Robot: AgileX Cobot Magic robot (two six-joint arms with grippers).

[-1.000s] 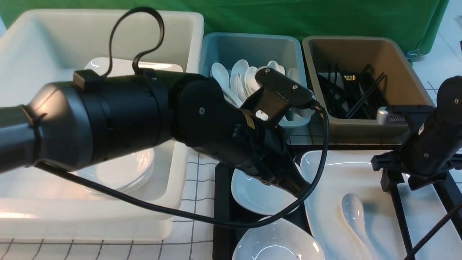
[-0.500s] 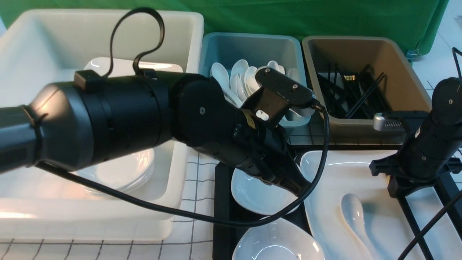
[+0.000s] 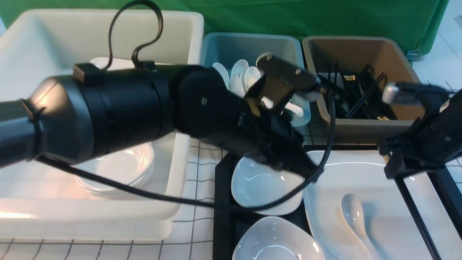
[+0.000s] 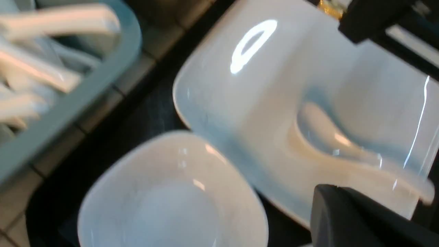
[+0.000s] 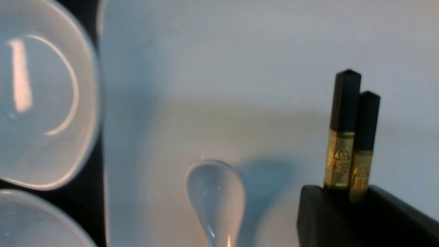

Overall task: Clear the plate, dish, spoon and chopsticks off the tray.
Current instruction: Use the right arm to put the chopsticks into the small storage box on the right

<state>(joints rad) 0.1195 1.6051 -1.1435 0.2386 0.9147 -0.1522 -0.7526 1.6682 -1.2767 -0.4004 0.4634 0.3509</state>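
Note:
The black tray [image 3: 222,202] holds two small white dishes [image 3: 260,187] [image 3: 274,242] and the large white plate [image 3: 339,173]. The white spoon [image 3: 355,216] lies on the plate and also shows in the right wrist view [image 5: 216,192]. My right gripper [image 3: 395,168] is shut on the black chopsticks [image 3: 415,213] [image 5: 344,103] above the plate's far right part. Their gold-banded ends stick out past the fingers. My left gripper [image 3: 306,169] looks shut and empty. It hovers between the farther dish and the plate, and shows as a dark mass in the left wrist view [image 4: 343,206].
Behind the tray stand a blue bin [image 3: 249,47] of white spoons and a brown bin [image 3: 361,50] of black chopsticks. A large white bin [image 3: 180,108] on the left holds plates and dishes. My left arm spans the middle of the view.
My right gripper has risen and moved back toward the brown bin with the chopsticks. My left arm has lifted a little off the farther dish.

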